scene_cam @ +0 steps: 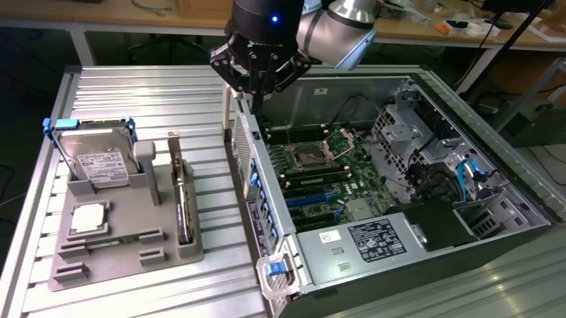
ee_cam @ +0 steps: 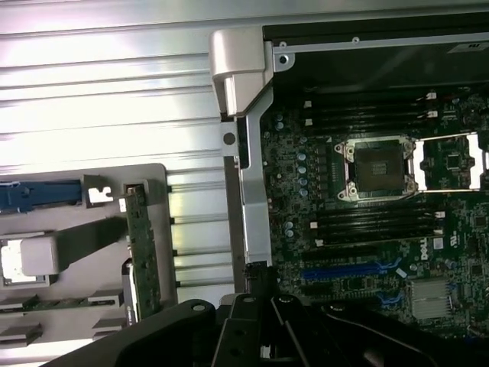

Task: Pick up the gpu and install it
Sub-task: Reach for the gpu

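Exterior view: the black arm's gripper point(scene_cam: 259, 91), fingers pinched together and empty, hangs over the open computer case's point(scene_cam: 354, 93) rear wall. The thin dark gpu point(scene_cam: 180, 195) stands edge-on in the grey plastic holder point(scene_cam: 124, 270).

This looks like a robotics lab or workshop set up for computer assembly. A robot arm point(scene_cam: 340, 26) hangs over a slatted metal table point(scene_cam: 159, 99). On the table lies 1 open PC case point(scene_cam: 323, 99) with its motherboard point(scene_cam: 327, 172) bare. Beside the case sits 1 grey holder point(scene_cam: 115, 255) carrying loose parts: a hard drive point(scene_cam: 93, 149), a chip point(scene_cam: 89, 218) and the gpu point(scene_cam: 181, 199) on edge. A wooden bench point(scene_cam: 89, 10) with small clutter on it runs along the back. A black stand pole point(scene_cam: 504, 46) slants at the exterior view's right.
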`<act>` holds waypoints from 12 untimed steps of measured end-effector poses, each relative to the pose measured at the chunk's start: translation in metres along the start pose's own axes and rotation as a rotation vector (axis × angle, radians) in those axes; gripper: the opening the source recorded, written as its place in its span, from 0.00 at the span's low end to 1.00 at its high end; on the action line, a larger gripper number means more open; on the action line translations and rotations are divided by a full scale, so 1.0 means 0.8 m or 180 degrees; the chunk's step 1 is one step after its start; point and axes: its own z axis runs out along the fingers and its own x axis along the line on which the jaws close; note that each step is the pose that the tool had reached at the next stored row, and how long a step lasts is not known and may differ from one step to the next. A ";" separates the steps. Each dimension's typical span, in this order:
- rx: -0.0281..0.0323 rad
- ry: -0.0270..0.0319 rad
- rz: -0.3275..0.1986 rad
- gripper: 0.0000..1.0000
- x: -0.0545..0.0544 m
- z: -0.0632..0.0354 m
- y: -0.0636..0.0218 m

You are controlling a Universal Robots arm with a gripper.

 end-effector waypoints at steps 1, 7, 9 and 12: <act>0.0000 0.0000 0.0000 0.11 0.002 0.000 0.000; 0.0000 0.0000 0.0000 0.11 0.013 0.000 -0.001; 0.0000 0.0000 0.0000 0.11 0.016 0.000 -0.001; 0.0000 0.0000 0.0000 0.11 0.021 -0.001 -0.002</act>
